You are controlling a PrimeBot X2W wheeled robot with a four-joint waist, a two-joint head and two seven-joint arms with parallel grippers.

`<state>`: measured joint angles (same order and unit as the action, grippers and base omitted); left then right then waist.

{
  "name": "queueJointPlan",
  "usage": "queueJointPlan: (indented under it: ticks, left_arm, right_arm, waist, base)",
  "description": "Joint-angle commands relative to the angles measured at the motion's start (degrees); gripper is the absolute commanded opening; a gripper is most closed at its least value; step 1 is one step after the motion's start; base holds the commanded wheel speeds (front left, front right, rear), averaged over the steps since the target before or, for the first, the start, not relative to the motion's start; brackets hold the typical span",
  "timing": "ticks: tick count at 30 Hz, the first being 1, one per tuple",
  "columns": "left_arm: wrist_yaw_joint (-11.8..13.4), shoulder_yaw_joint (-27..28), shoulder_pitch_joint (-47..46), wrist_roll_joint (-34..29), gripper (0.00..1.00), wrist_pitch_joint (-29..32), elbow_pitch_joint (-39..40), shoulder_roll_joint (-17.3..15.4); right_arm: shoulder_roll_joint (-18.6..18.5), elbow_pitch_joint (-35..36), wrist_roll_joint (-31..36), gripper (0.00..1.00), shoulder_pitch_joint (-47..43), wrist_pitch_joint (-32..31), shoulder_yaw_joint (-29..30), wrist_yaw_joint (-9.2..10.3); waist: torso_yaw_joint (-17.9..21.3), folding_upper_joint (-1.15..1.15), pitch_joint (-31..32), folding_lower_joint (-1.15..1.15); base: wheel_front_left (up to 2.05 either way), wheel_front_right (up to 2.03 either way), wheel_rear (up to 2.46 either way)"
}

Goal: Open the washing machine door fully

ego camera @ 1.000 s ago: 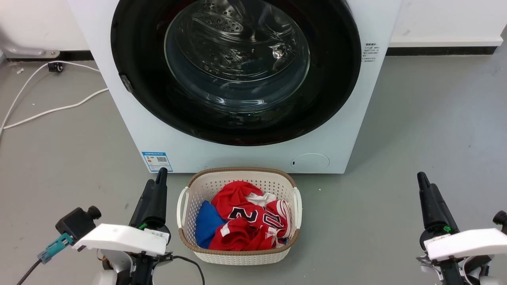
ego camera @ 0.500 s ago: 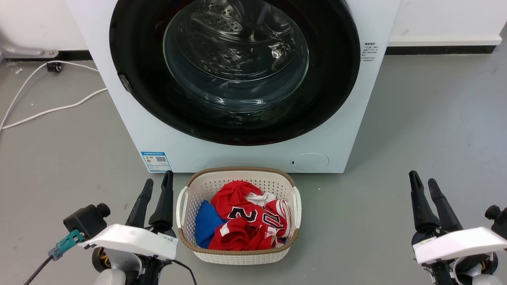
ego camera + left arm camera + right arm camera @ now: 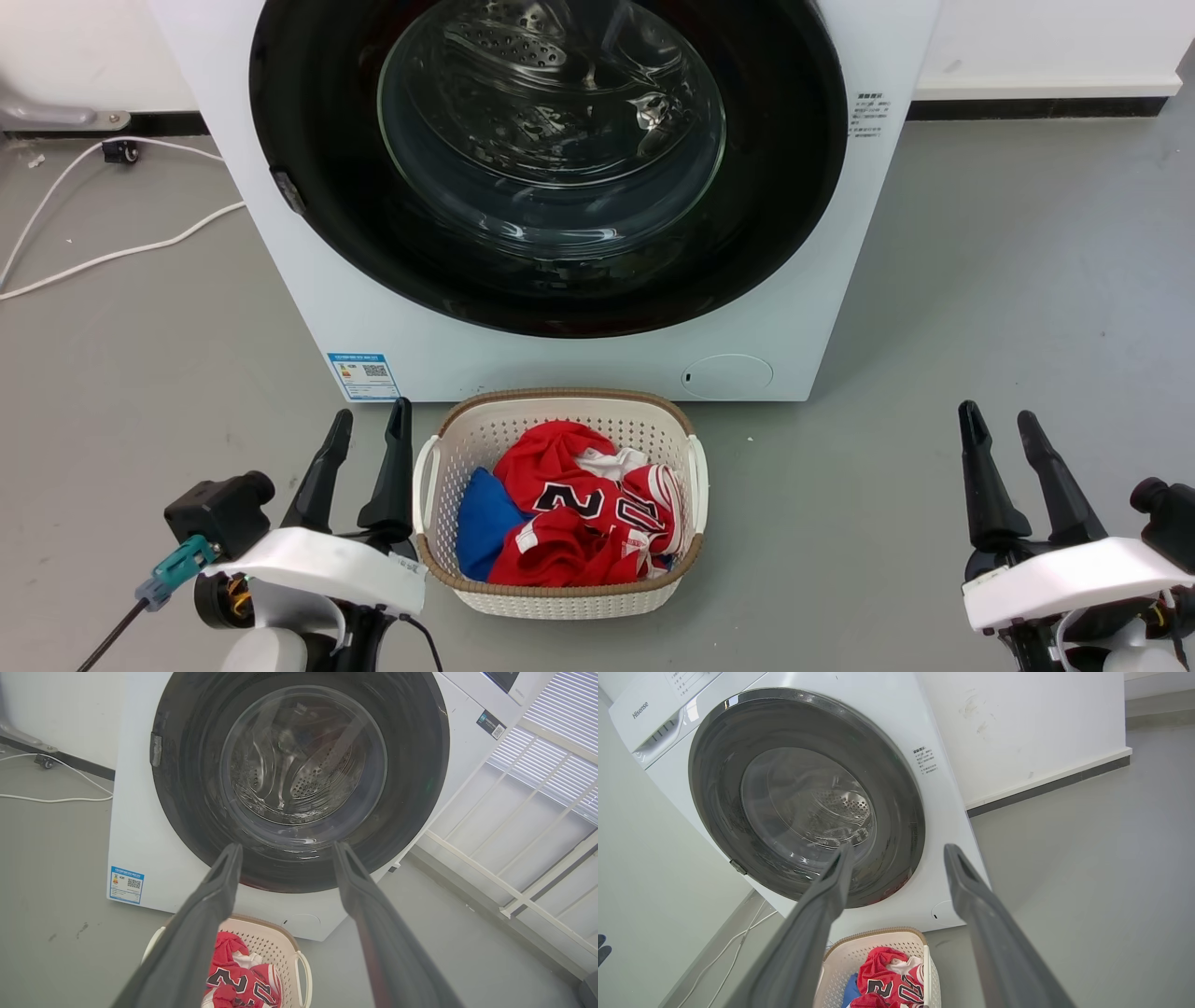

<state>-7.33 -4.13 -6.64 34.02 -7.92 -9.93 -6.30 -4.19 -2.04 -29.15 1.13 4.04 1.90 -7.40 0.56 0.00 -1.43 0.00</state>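
The head camera is looking forward and steeply down from a short way back, taking in the washing machine door (image 3: 551,159) and the laundry basket (image 3: 560,607). The left wrist camera is sighting along the left gripper (image 3: 286,845) from low on the left. The right wrist camera is doing likewise along the right gripper (image 3: 899,847), rolled so the door is leaning. All three are sharing door and basket.

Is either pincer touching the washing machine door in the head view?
No, the left pincer and right pincer are both open, low on either side of the laundry basket, apart from the washing machine door.
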Motion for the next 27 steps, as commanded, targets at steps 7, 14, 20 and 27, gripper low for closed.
queueJointPlan:
  ticks: [7, 14, 20, 27]
  left_arm:
    - [-0.2, -0.1, -1.4, -5.5, 1.0, -1.6, 0.0, -0.2]
    - [-0.2, 0.0, -1.3, -9.3, 1.0, -2.6, -0.4, -0.2]
    - [-0.2, -0.1, -1.2, -12.3, 1.0, -3.3, -0.9, -0.4]
    - [-0.2, -0.4, -1.0, -15.8, 1.0, -4.2, -1.2, -0.7]
  right_arm:
    - [0.3, 1.6, 5.9, 1.0, -0.2, 1.1, -0.1, -0.1]
    - [0.4, 2.3, 10.0, 1.0, -0.5, 1.7, -0.2, -0.11]
    - [0.6, 2.9, 13.3, 1.0, -0.6, 2.1, -0.1, -0.11]
    - [0.7, 3.2, 17.0, 1.0, -1.0, 2.6, 0.1, -0.12]
  waist:
    - [0.2, 0.0, -0.3, 0.0]
    - [0.4, 0.0, -0.5, 0.0]
    - [0.6, 0.0, -0.6, 0.0]
    - [0.7, 0.0, -0.5, 0.0]
  base:
    - [0.0, 0.0, 0.0]
    - [0.0, 0.0, 0.0]
    - [0.0, 0.0, 0.0]
    - [0.0, 0.0, 0.0]
